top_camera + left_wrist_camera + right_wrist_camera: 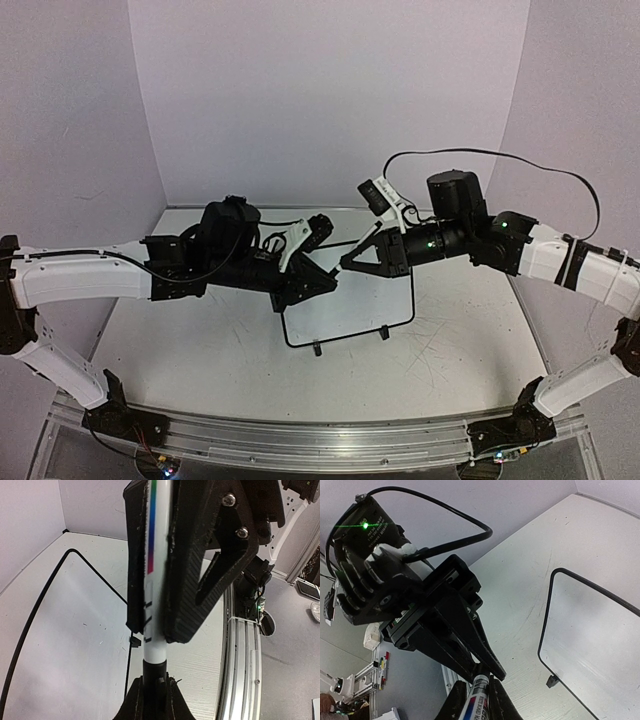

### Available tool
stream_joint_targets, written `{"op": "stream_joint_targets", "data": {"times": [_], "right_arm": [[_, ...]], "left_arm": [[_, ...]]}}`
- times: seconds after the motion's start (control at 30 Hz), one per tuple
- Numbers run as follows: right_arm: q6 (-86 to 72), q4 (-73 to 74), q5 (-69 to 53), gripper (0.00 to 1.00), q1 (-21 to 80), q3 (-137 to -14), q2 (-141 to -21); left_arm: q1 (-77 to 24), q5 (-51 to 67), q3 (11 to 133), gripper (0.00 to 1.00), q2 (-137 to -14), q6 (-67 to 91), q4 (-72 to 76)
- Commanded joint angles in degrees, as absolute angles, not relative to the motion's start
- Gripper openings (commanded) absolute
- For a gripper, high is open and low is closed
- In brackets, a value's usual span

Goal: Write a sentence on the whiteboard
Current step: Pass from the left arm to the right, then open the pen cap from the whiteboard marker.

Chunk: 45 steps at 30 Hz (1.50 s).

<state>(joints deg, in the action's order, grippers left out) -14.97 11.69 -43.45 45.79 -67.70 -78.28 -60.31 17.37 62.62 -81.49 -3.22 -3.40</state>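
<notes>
The left gripper has its jaws pinched narrow on the black cap of the marker; the right gripper clamps its jaws on the marker's white barrel, tip to tip with the left; in the top view the whiteboard sits on the table at 6 o'clock from the meeting fingertips, feet toward the arm bases

Marker blurs right up against the lens, print unreadable, top cut off; whiteboard runs off the left and bottom edges.
</notes>
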Motion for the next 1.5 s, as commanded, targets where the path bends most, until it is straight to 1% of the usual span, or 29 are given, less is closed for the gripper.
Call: {"op": "stream_joint_targets", "data": {"times": [0.0,0.03,0.1,0.13,0.23,0.27,0.3,0.37,0.4,0.43,0.47,0.53,0.7,0.8,0.83,0.9,1.13,1.23,1.3,1.37,1.4,1.47], "right_arm": [[-15.1,10.3,-44.1,0.11,46.0,-67.6,-78.1],[-15.2,10.2,-44.0,0.1,46.0,-67.5,-78.1],[-15.4,10.0,-43.6,0.02,46.0,-67.4,-78.0],[-15.6,9.9,-43.5,0.0,46.0,-67.2,-78.0],[-16.6,8.3,-43.1,0.0,46.0,-66.4,-77.4],[-16.8,8.0,-42.9,0.0,46.0,-66.2,-77.2],[-17.0,7.8,-42.5,0.0,46.0,-66.0,-77.0],[-17.2,7.6,-41.8,0.0,46.0,-65.7,-76.7],[-17.3,7.5,-41.7,0.0,46.0,-65.6,-76.7],[-17.5,7.3,-41.9,0.0,45.9,-65.6,-76.6],[-17.6,7.1,-42.1,0.0,45.9,-65.5,-76.6],[-17.9,6.6,-42.4,0.0,46.0,-65.5,-76.7],[-18.3,6.0,-43.3,0.0,46.0,-65.2,-76.7],[-18.5,5.8,-43.5,0.0,46.0,-65.0,-76.8],[-18.5,5.8,-43.7,0.0,46.0,-65.0,-76.8],[-18.6,5.7,-43.9,0.03,46.0,-65.1,-77.1],[-19.2,4.6,-44.2,0.21,46.0,-64.9,-77.3],[-19.3,4.4,-44.5,0.24,46.0,-64.9,-77.5],[-19.4,4.3,-44.3,0.23,46.0,-64.8,-77.6],[-19.7,4.2,-44.0,0.2,46.0,-64.8,-77.7],[-19.8,4.2,-43.9,0.17,46.0,-64.8,-77.8],[-20.0,4.1,-43.8,0.06,46.0,-64.9,-77.9]], "left_arm": [[-60.2,17.7,65.8,0.0,-82.1,-4.0,-2.8],[-60.2,17.7,65.8,0.0,-82.2,-4.0,-2.8],[-60.2,17.7,65.9,0.0,-82.3,-4.0,-2.8],[-60.2,17.7,65.9,0.0,-82.3,-3.9,-2.7],[-60.2,17.1,65.9,0.0,-82.0,-3.4,-2.7],[-60.2,16.3,65.9,0.04,-81.8,-3.0,-2.7],[-60.2,15.6,65.8,0.14,-81.4,-2.7,-2.7],[-60.2,15.4,65.2,0.28,-80.6,-2.7,-2.3],[-60.2,15.5,64.9,0.33,-80.2,-2.7,-1.9],[-60.2,15.5,64.8,0.35,-80.0,-2.6,-1.7],[-60.2,15.8,64.9,0.34,-80.0,-2.5,-1.6],[-60.2,15.5,65.0,0.26,-80.4,-2.4,-1.5],[-60.2,15.3,65.1,0.1,-80.9,-2.2,-1.5],[-60.2,15.4,65.3,0.02,-81.3,-2.4,-1.3],[-60.2,15.4,65.3,0.0,-81.3,-2.4,-1.4],[-60.2,15.4,65.5,0.0,-81.6,-2.5,-1.3],[-60.2,15.2,65.7,0.0,-81.8,-2.6,-1.3],[-60.2,15.0,65.6,0.0,-81.8,-2.6,-1.3],[-60.2,15.3,65.6,0.0,-81.8,-2.6,-1.3],[-60.2,15.6,65.7,0.0,-81.9,-2.5,-1.2],[-60.2,15.7,65.8,0.0,-82.0,-2.5,-1.2],[-60.2,15.8,65.9,0.0,-82.0,-2.5,-1.2]]}}
